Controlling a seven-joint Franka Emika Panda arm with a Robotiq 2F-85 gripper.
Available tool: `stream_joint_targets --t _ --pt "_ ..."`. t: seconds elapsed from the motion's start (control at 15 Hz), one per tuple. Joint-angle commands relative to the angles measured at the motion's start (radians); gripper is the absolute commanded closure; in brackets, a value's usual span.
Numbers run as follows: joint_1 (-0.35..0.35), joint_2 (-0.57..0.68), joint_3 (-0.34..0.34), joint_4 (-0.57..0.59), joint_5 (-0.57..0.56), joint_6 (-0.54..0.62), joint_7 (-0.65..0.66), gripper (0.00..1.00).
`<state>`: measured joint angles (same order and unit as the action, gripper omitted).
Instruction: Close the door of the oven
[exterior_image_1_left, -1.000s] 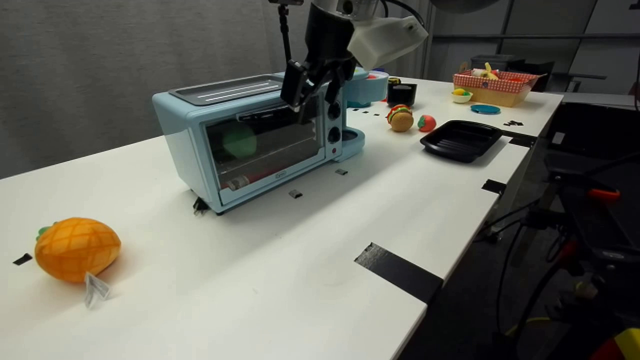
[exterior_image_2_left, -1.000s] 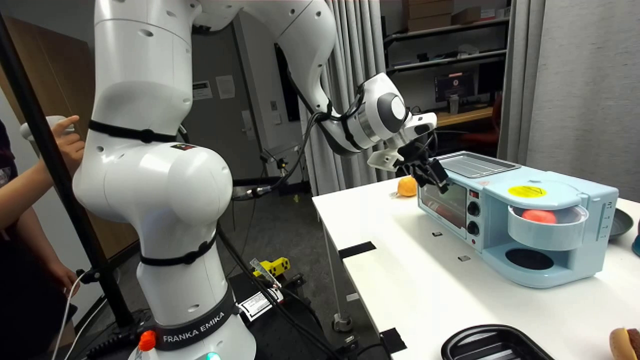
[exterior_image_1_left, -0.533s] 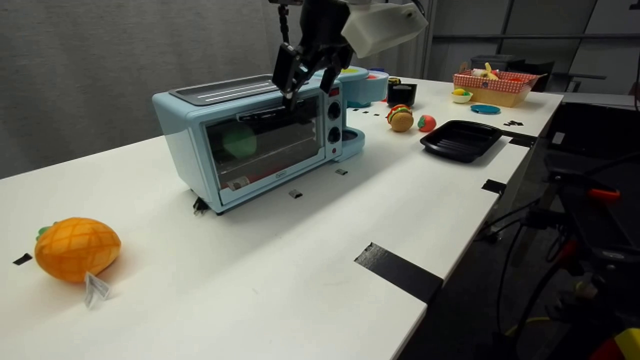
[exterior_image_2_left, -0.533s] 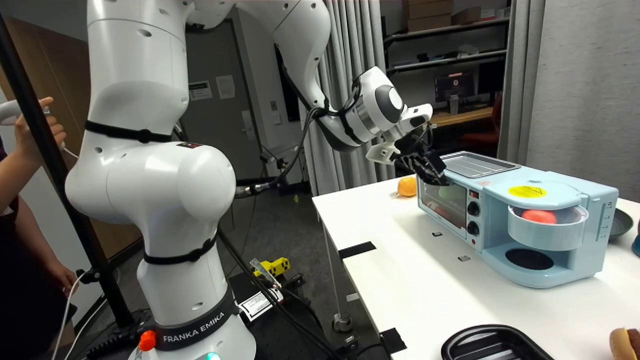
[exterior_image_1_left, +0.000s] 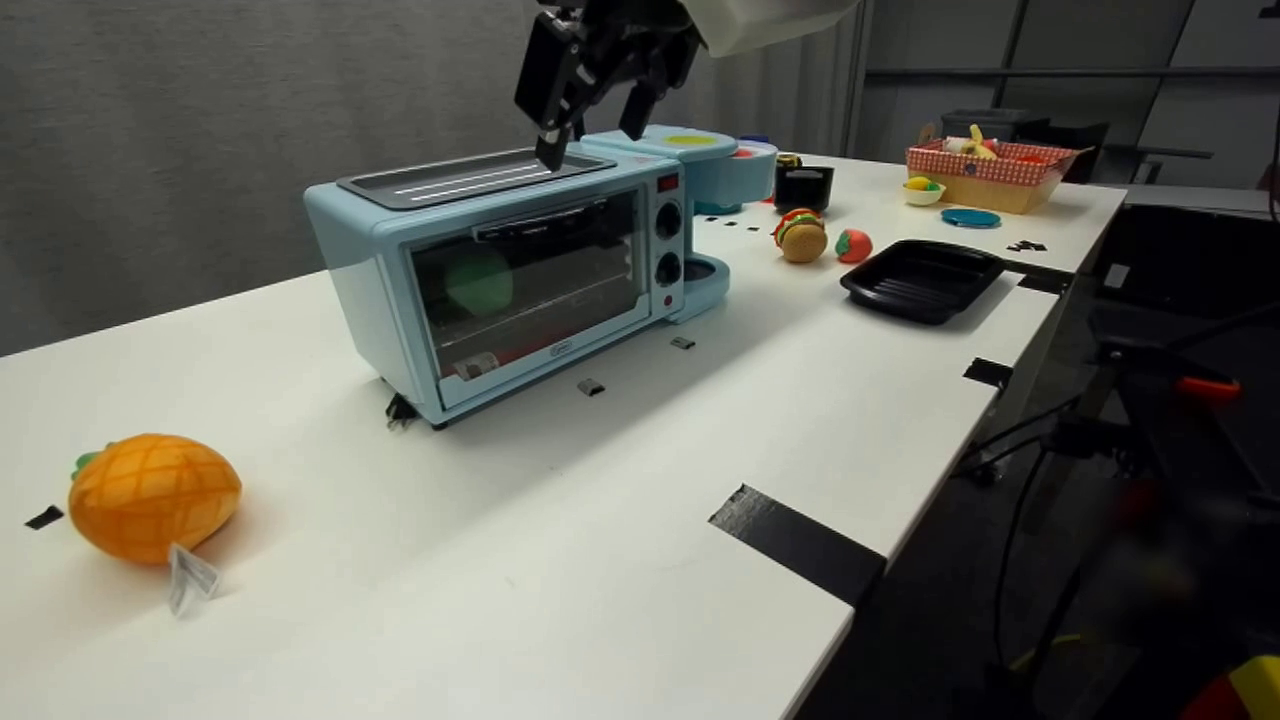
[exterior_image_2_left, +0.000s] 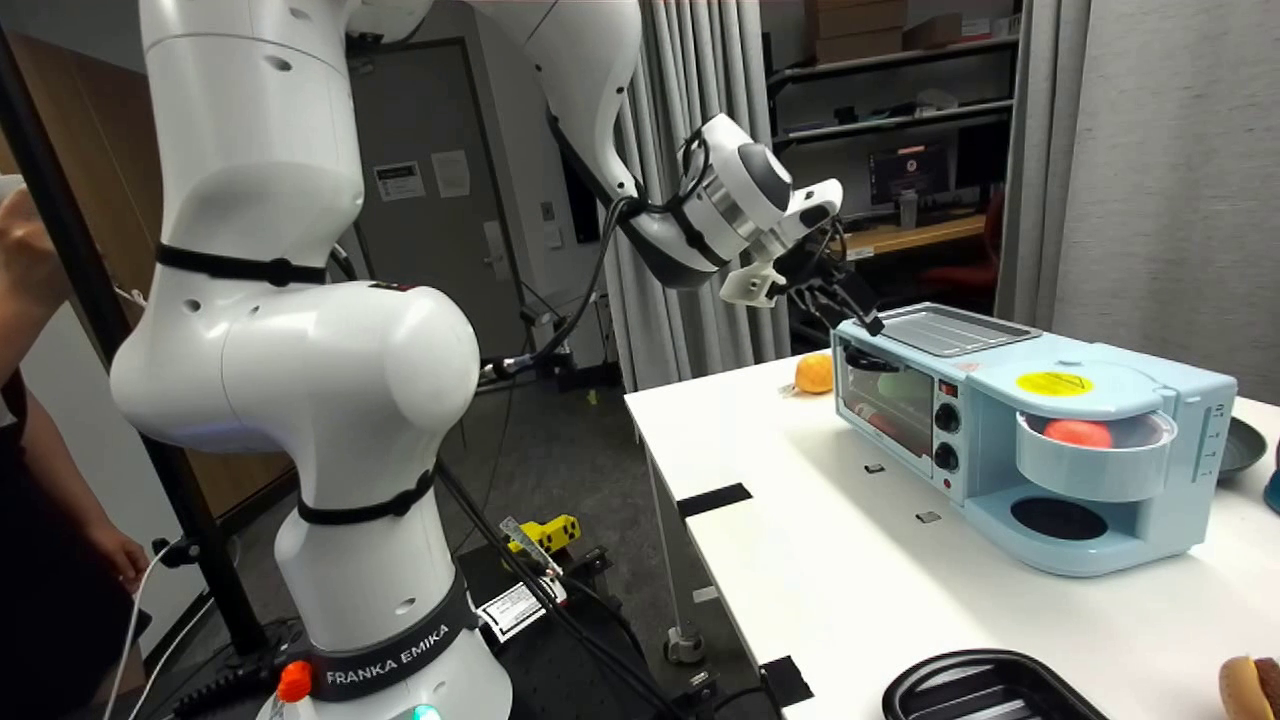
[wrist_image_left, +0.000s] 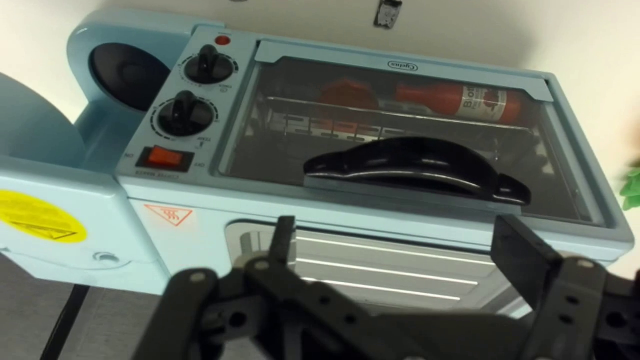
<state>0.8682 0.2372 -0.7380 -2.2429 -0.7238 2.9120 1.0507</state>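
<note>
The door (exterior_image_1_left: 565, 265) of the light blue oven (exterior_image_1_left: 375, 295) stands upright and flush with the front, to all appearances closed, its dark handle (wrist_image_left: 417, 160) running along the upper edge. The oven sits on the white table (exterior_image_1_left: 560, 560), left of centre in an exterior view. The gripper (exterior_image_1_left: 592, 143) hangs over the oven's upper front edge with its jaws spread wide, apart from the handle in both exterior views. In the wrist view the fingers (wrist_image_left: 525, 260) stand in front of the shallow grey tray (exterior_image_1_left: 470, 180) on the oven's top; whether they touch the oven I cannot tell. Behind the door lie a red bottle (wrist_image_left: 452, 100) with a pale label and a round green thing (exterior_image_1_left: 480, 282). Two black knobs (wrist_image_left: 185, 115) and an orange-red switch (wrist_image_left: 165, 157) sit to the right of the door, and further right a light blue pot (exterior_image_2_left: 1095, 475) holds a red thing (exterior_image_2_left: 1078, 432). In an exterior view an orange pineapple toy (exterior_image_1_left: 155, 495) lies at the near left, well apart from the oven. Right of the oven a toy burger (exterior_image_1_left: 800, 242) lies just beside a red toy fruit (exterior_image_1_left: 853, 245), near a black tray (exterior_image_1_left: 925, 280). At the far right stands a basket (exterior_image_1_left: 1010, 195) with a checked rim, near a flat blue plate (exterior_image_1_left: 970, 217).
</note>
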Motion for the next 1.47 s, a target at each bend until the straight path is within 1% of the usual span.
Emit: stream_joint_targets --t 0.0,0.27,0.33,0.47,1.4 --pt "0.078 -0.064 -0.071 -0.020 -0.135 -0.013 0.111 0.00" --pt "0.132 -0.108 -0.118 -0.028 -0.275 -0.024 0.229 0.00" --pt "0.092 -0.051 -0.084 -0.005 -0.203 -0.001 0.166 0.00" --pt "0.106 -0.066 -0.096 -0.009 -0.235 -0.002 0.194 0.00" --pt "0.108 -0.071 -0.098 -0.013 -0.237 -0.002 0.195 0.00"
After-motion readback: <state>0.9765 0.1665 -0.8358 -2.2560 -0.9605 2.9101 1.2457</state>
